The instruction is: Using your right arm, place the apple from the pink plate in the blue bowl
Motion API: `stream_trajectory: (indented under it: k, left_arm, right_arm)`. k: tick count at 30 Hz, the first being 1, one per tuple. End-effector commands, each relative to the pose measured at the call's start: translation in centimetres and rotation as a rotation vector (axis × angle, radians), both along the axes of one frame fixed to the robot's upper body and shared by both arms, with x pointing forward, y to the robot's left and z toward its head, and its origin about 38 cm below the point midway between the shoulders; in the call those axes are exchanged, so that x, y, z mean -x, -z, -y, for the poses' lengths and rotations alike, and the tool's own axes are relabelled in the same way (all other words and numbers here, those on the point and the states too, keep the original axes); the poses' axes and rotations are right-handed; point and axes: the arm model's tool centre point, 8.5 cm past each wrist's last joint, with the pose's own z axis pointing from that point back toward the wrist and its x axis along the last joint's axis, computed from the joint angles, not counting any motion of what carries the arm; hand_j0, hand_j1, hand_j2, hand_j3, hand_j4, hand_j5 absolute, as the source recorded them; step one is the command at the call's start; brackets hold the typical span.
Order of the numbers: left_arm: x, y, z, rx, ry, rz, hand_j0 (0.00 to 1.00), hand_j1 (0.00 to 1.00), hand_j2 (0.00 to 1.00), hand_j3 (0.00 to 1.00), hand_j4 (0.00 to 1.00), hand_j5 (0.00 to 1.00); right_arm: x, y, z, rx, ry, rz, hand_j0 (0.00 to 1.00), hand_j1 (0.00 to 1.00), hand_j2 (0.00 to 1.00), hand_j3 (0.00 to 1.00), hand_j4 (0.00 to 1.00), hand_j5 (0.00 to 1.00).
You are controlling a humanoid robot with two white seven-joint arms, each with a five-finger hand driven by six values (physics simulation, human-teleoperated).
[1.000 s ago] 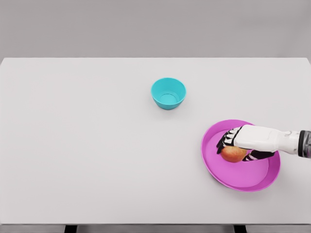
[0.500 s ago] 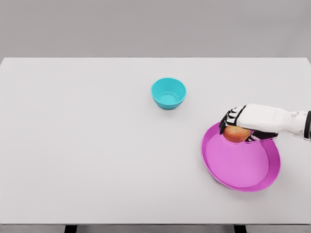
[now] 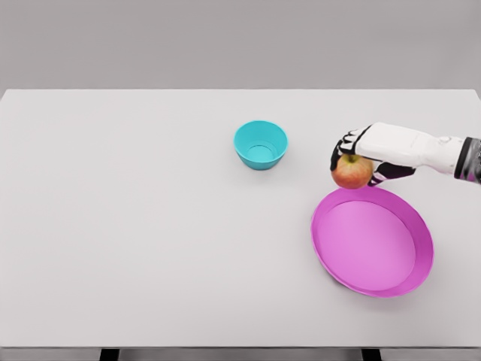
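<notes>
Head view is looking down on a white worktop (image 3: pixel 135 226) under a plain grey background. The right hand (image 3: pixel 359 154) is reaching in from the right edge on a white arm, its dark-jointed fingers (image 3: pixel 342 147) curling over the top of a red-and-yellow apple (image 3: pixel 352 172) and gripping it. The apple is hanging clear of the surface, just beyond the far rim of the pink plate (image 3: pixel 372 241), which is sitting near the right front of the worktop. The blue bowl (image 3: pixel 260 144) is standing upright to the left of the apple, near the middle of the worktop, apart from both plate and hand.
</notes>
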Motion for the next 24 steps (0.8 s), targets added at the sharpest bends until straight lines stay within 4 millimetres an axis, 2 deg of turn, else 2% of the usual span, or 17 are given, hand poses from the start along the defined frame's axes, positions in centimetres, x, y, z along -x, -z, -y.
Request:
stream_trajectory:
  k: [1, 11, 17, 24]
  left_arm:
    - [0.0, 0.0, 0.0, 0.0, 0.001, 0.0, 1.0, 1.0, 1.0, 1.0, 1.0, 1.0]
    - [0.0, 0.0, 0.0, 0.0, 0.0, 0.0, 1.0, 1.0, 1.0, 1.0, 1.0, 1.0]
    - [0.0, 0.0, 0.0, 0.0, 0.0, 0.0, 1.0, 1.0, 1.0, 1.0, 1.0, 1.0]
    - [0.0, 0.0, 0.0, 0.0, 0.001, 0.0, 1.0, 1.0, 1.0, 1.0, 1.0, 1.0]
  right_arm:
    - [-0.3, 0.4, -0.4, -0.028, 0.004, -0.013, 0.4, 0.4, 0.4, 0.4, 0.4, 0.4]
    - [-2.2, -1.0, -2.0, -0.085, 0.0, 0.024, 0.4, 0.4, 0.4, 0.4, 0.4, 0.4]
    - [-4.1, -0.8, -2.8, -0.132, 0.026, 0.014, 0.4, 0.4, 0.4, 0.4, 0.4, 0.4]
    - [-5.2, -0.8, -5.1, -0.192, 0.007, 0.012, 0.4, 0.4, 0.4, 0.4, 0.4, 0.4]
